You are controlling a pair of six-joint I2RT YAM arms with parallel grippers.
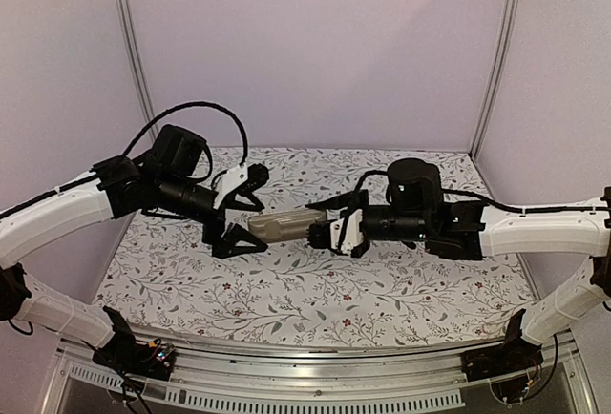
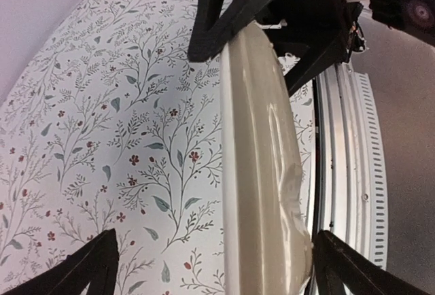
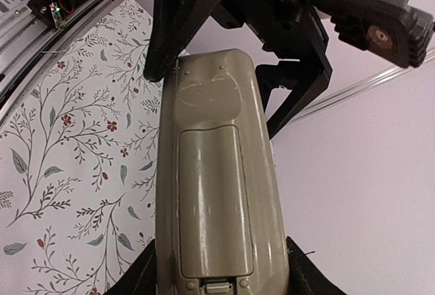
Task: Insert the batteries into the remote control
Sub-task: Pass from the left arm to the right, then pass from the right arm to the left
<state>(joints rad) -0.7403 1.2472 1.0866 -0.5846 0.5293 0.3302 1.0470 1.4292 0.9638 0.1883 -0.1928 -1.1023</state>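
Hanging level above the flowered table (image 1: 401, 290), the remote control (image 1: 284, 225) shows its greyish back with the cover in place. The right gripper (image 1: 323, 230) is half closed and pinches its right end. The left gripper (image 1: 250, 210) stands wide open around the left end, holding nothing.

We are looking into a robotics lab test cell: plain lilac wall panels (image 1: 315, 51) between aluminium uprights (image 1: 132, 42) box in a floral-clothed worktop (image 1: 315, 290), with two robot arms (image 1: 57, 214) bolted along a metal rail (image 1: 315, 364).
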